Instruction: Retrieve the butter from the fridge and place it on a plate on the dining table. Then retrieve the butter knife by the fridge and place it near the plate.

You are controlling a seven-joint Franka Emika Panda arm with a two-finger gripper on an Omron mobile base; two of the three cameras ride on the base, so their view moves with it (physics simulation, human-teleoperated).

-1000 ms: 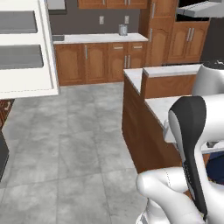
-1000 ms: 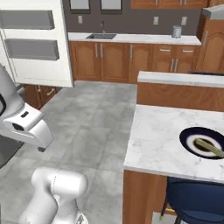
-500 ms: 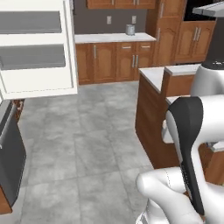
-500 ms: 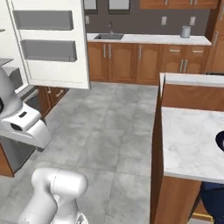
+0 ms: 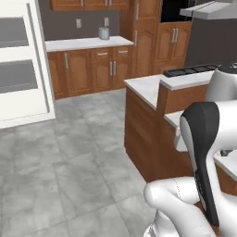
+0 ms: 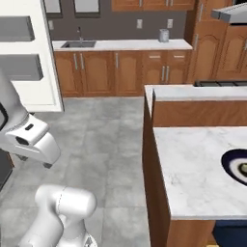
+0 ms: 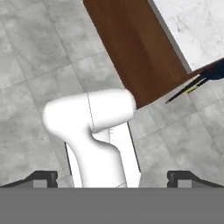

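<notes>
**Base turned toward the kitchen's back wall, end effector empty and spread wide**

Between the earlier frames and this one the whole scene slid across both base views, which marks a move of the base and its cameras rather than of any object: the plate (image 6: 237, 166), fully shown a second before on the marble, lay cut by the right edge of the right base view, and the white fridge (image 5: 21, 69) door with its grey shelves stood larger at the left edge of both base views.

The end effector (image 7: 113, 177) pointed down at the grey tiled floor, its two dark fingertips (image 7: 43, 177) set far apart at the bottom corners of the hand view with nothing between them. Up and to the right of the end effector in that view ran the brown wooden side and white marble top of the dining table (image 7: 192, 26), well apart from the fingertips; a blue stool (image 7: 217, 70) with a thin dark leg showed at the slab's corner.

In the right base view the plate rested on the surface near its far right edge, and a small yellowish-tan patch at the plate's dark centre was probably the butter (image 6: 244, 168), though too little of it showed to be sure. A small grey canister (image 6: 164, 35) stood on the white counter (image 6: 125, 45) along the back wall.
</notes>
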